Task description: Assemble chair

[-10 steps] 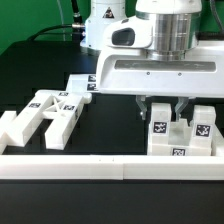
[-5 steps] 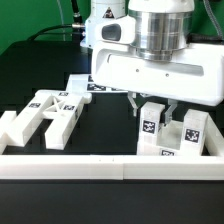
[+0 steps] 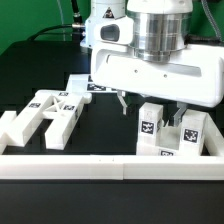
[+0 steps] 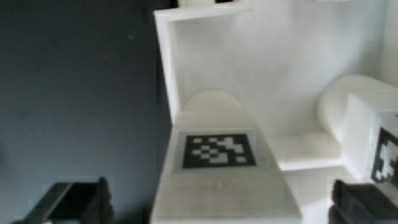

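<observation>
The partly built chair (image 3: 172, 138) stands at the exterior view's right, a white block group with tagged uprights. My gripper (image 3: 151, 112) hangs over its left upright piece (image 3: 149, 125), fingers spread to either side. In the wrist view the same upright piece (image 4: 221, 150) shows its tag, and the gripper (image 4: 222, 205) straddles it with a gap at each finger, so it is open and grips nothing. A second tagged upright (image 4: 365, 125) stands beside it. Loose white chair pieces (image 3: 45, 115) lie at the exterior view's left.
A long white border rail (image 3: 100, 166) runs along the front of the table. The marker board (image 3: 85, 84) lies flat at the back, behind the loose pieces. The arm's wide white body hides the space above the chair.
The jaws have spread apart and let go of the left upright piece, which they held before. The arm has stayed over the chair in the last half second.
</observation>
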Controlling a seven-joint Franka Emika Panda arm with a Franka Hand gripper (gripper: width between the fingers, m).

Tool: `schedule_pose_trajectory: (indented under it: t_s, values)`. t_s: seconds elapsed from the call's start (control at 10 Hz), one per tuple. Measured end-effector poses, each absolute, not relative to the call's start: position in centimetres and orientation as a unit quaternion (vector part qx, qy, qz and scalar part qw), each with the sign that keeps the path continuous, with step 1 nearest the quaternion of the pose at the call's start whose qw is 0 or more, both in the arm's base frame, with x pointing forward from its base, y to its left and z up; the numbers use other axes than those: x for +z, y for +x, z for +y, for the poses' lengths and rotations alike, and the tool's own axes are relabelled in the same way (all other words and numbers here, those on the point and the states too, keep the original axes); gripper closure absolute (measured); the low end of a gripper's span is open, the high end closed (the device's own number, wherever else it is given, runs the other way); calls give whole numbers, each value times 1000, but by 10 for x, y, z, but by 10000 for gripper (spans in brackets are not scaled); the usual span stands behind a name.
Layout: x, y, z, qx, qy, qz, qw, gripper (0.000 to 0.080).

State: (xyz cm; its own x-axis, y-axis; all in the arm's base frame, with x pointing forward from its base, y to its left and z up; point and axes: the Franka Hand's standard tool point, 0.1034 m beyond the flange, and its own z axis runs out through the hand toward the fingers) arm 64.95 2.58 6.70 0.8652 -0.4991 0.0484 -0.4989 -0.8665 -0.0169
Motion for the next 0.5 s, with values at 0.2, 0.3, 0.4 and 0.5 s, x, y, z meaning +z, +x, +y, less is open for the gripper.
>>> schedule_pose_trajectory:
  t_s: [0.2, 0.3, 0.4, 0.5]
  values:
    - [69, 651, 27, -31, -966, 257, 3, 155]
    - [72, 650, 29, -35, -966, 256, 5, 151]
    - [75, 642, 31, -42, -966, 254, 8, 151]
    - [74, 637, 30, -40, -966, 254, 7, 151]
